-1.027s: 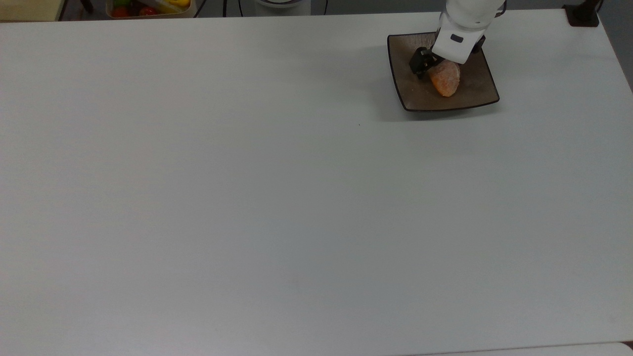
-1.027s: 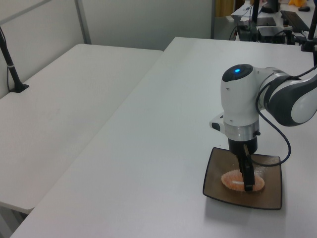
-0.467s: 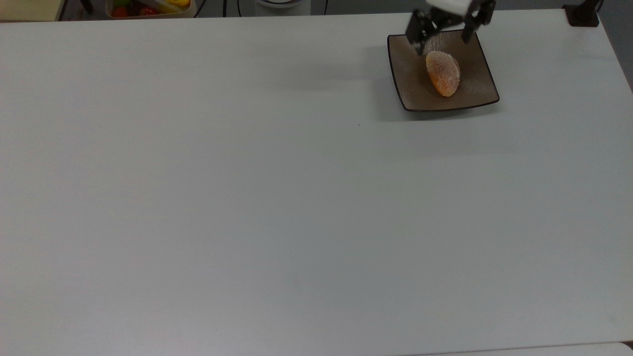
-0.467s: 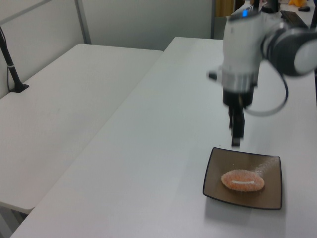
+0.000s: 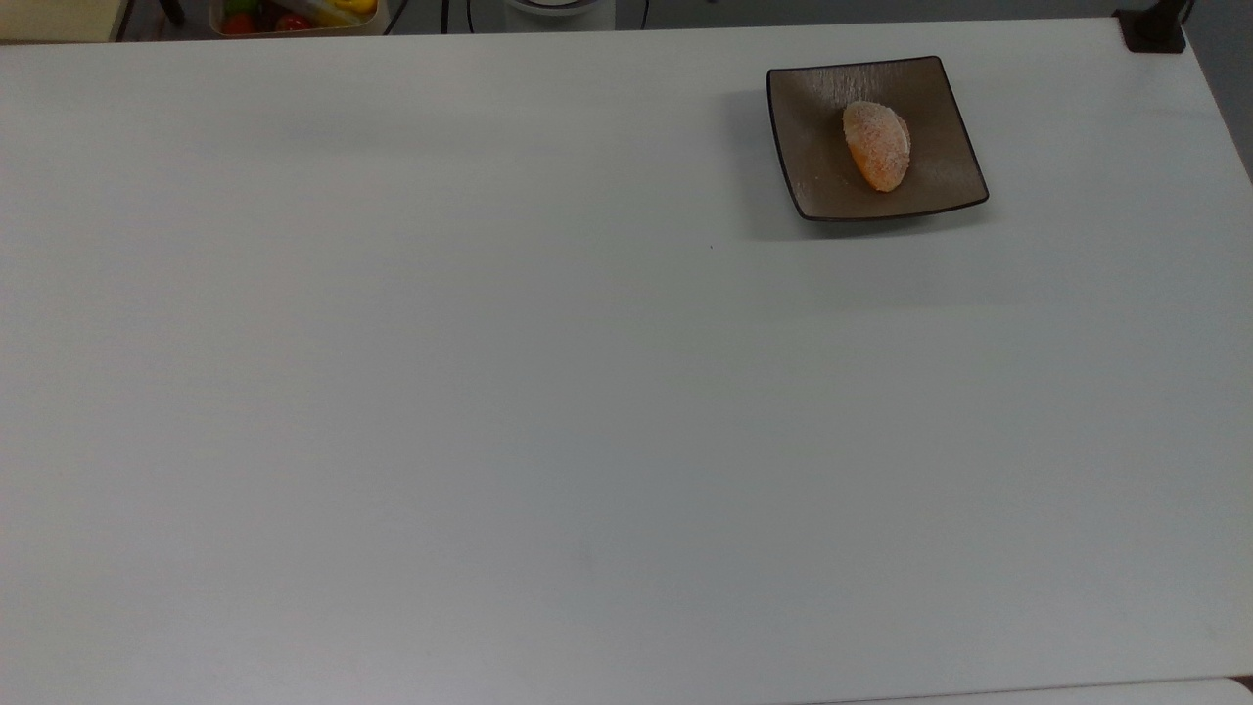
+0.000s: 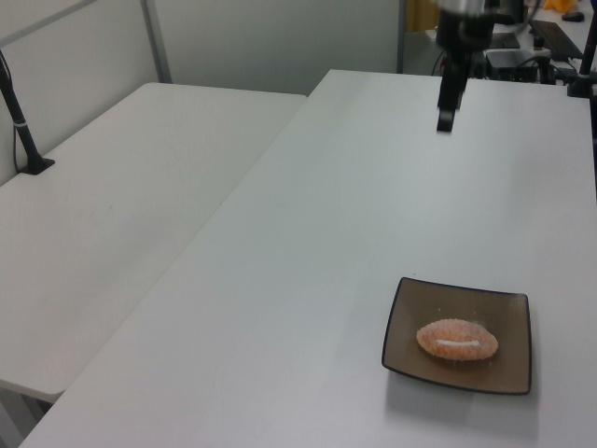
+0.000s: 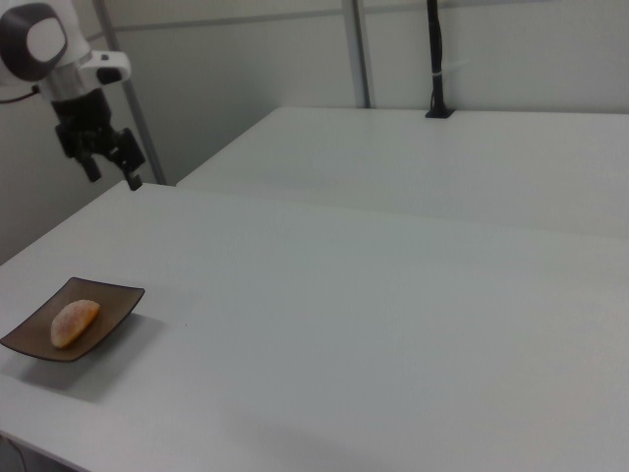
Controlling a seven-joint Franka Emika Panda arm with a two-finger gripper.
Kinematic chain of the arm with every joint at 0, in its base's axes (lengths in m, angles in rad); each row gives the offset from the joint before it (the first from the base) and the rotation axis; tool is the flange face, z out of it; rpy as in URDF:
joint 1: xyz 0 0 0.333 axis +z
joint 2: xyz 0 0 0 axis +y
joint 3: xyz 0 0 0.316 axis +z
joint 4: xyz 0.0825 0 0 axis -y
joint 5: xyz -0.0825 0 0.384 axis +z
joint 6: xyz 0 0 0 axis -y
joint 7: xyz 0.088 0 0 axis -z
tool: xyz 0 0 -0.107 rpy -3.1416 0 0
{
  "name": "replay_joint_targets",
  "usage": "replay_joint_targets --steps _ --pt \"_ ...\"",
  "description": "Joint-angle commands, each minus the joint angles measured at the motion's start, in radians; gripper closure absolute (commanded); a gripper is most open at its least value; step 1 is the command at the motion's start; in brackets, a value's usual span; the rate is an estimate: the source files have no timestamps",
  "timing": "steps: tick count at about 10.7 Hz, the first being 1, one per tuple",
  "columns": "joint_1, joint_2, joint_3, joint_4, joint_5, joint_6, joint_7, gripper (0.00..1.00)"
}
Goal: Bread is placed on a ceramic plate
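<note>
The bread (image 5: 876, 145), an oval orange-brown roll with a pale speckled crust, lies on the square brown ceramic plate (image 5: 812, 147) at the far right of the top view's table. In the left view the bread (image 6: 456, 340) shows its white stripe and rests in the middle of the plate (image 6: 508, 317). The right view has the bread (image 7: 75, 322) on the plate (image 7: 118, 300) at the lower left. My gripper (image 7: 115, 177) hangs high above and behind the plate, open and holding nothing. From the left view the gripper (image 6: 446, 121) is side-on, well above the table.
A bin of colourful fruit (image 5: 294, 15) sits past the table's far edge in the top view. A black post base (image 5: 1155, 29) stands at the far right corner. A second white table (image 6: 121, 177) adjoins, with a black pole (image 6: 20, 121).
My gripper has let go of the bread and risen from the plate, climbing high and away. The bread has stayed put on the plate.
</note>
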Motion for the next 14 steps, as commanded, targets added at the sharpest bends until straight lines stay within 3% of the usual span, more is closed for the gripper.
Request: replay_joint_targets --steps 1,3,6,8,11,14 --pt "0.018 -0.024 -0.141 0.038 0.0 -0.04 0.013 0.0" --pt "-0.001 -0.025 -0.198 0.032 0.0 -0.039 -0.04 0.0" --pt "-0.103 -0.016 -0.198 0.009 0.008 -0.008 -0.23 0.0" --pt "-0.14 -0.016 -0.175 -0.033 0.008 0.076 -0.336 0.0" --pt "-0.214 0.008 -0.078 -0.033 0.009 0.083 -0.436 0.0" --pt "-0.211 0.004 -0.077 -0.042 0.009 0.075 -0.439 0.0"
